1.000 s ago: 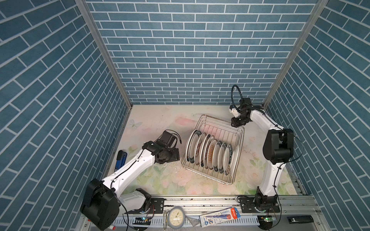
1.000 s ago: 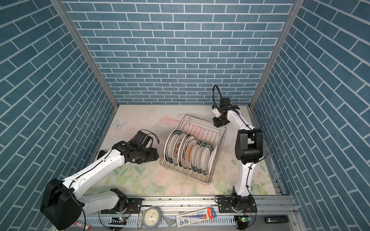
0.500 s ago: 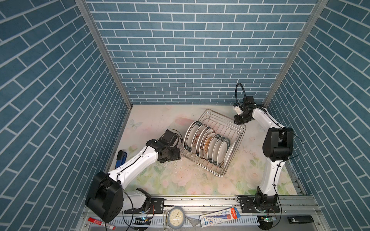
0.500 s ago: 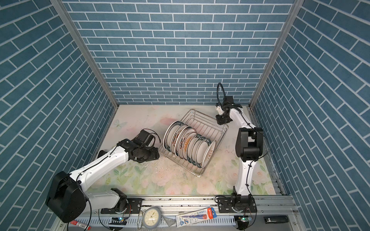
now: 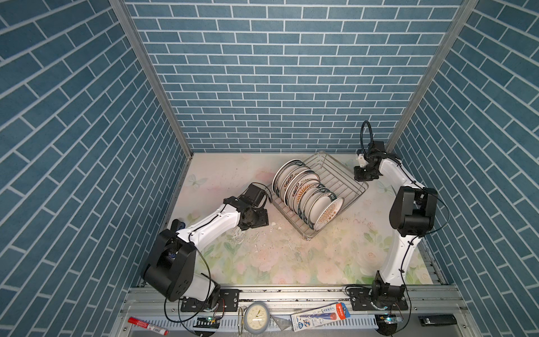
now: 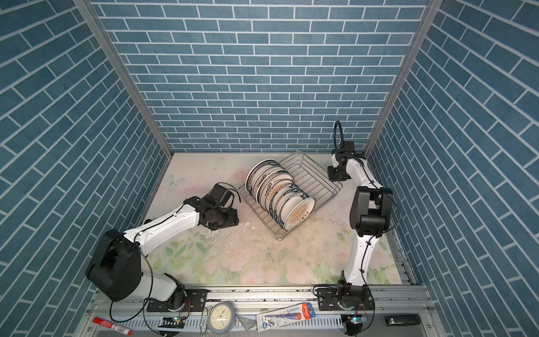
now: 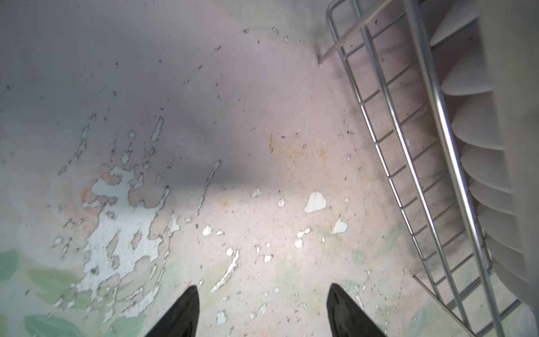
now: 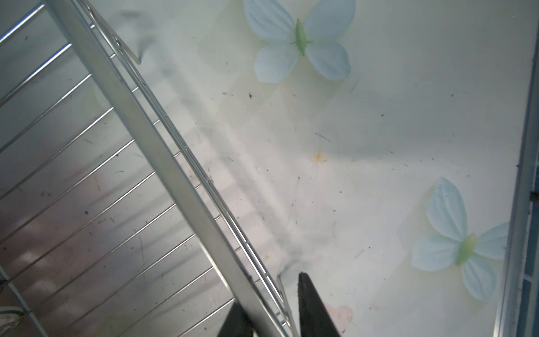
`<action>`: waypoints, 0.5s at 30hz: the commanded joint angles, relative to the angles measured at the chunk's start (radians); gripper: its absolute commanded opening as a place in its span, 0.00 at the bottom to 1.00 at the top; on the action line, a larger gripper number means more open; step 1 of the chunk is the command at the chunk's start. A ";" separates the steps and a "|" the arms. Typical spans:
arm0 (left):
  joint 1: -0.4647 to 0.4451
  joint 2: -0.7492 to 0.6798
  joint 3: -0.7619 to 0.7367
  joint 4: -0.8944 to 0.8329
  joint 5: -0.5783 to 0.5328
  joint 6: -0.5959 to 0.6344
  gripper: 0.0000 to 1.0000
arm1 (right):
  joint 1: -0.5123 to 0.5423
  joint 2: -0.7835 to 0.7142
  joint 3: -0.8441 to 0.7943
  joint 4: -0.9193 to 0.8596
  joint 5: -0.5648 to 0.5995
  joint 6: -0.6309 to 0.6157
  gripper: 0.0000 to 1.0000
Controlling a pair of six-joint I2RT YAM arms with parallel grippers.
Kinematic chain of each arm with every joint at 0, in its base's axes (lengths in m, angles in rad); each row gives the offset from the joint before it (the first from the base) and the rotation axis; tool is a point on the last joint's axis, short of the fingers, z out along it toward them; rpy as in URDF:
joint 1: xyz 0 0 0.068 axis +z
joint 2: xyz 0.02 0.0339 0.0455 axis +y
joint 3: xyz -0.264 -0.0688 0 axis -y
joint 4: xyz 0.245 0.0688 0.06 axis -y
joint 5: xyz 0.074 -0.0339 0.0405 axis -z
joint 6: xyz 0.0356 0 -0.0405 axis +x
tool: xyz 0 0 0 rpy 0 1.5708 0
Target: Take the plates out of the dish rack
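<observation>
The left fingers (image 7: 183, 318) stand open over the floral bench (image 7: 262, 116). The right fingers (image 8: 312, 309) straddle the silver wire dish rack (image 8: 166, 163) rim; whether they clamp it is unclear.

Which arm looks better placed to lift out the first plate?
The left, probably: its open left gripper hangs over the mat beside the plates, while the right gripper straddles the far rim of the dish rack, away from them.

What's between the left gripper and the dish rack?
Only bare table with chipped print, from the open left gripper to the dish rack; the left wrist view shows it.
</observation>
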 commanded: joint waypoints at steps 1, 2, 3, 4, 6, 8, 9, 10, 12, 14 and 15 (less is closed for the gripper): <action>-0.003 0.045 0.035 0.071 -0.012 -0.019 0.71 | -0.054 0.001 -0.096 -0.022 0.092 0.257 0.14; -0.003 0.060 0.046 0.077 -0.011 -0.020 0.71 | -0.058 -0.011 -0.115 -0.021 0.092 0.261 0.14; -0.003 0.073 0.056 0.084 -0.014 -0.021 0.71 | -0.058 -0.021 -0.129 -0.022 0.096 0.262 0.13; -0.003 0.085 0.063 0.095 -0.011 -0.022 0.70 | -0.058 -0.035 -0.149 -0.025 0.110 0.269 0.12; -0.003 0.110 0.085 0.113 -0.014 -0.020 0.70 | -0.062 -0.069 -0.196 -0.021 0.123 0.291 0.11; -0.003 0.139 0.110 0.120 -0.022 -0.017 0.70 | -0.063 -0.111 -0.243 -0.011 0.127 0.308 0.11; -0.003 0.156 0.124 0.120 -0.023 -0.014 0.70 | -0.063 -0.128 -0.262 -0.007 0.127 0.315 0.11; -0.004 0.171 0.139 0.121 -0.026 -0.012 0.70 | -0.063 -0.145 -0.284 -0.005 0.122 0.320 0.10; -0.003 0.203 0.161 0.128 -0.024 -0.007 0.70 | -0.063 -0.170 -0.317 -0.005 0.114 0.327 0.09; -0.002 0.228 0.181 0.134 -0.022 -0.005 0.70 | -0.063 -0.194 -0.357 -0.004 0.108 0.334 0.09; 0.000 0.236 0.190 0.135 -0.026 -0.004 0.70 | -0.063 -0.206 -0.376 -0.002 0.103 0.336 0.09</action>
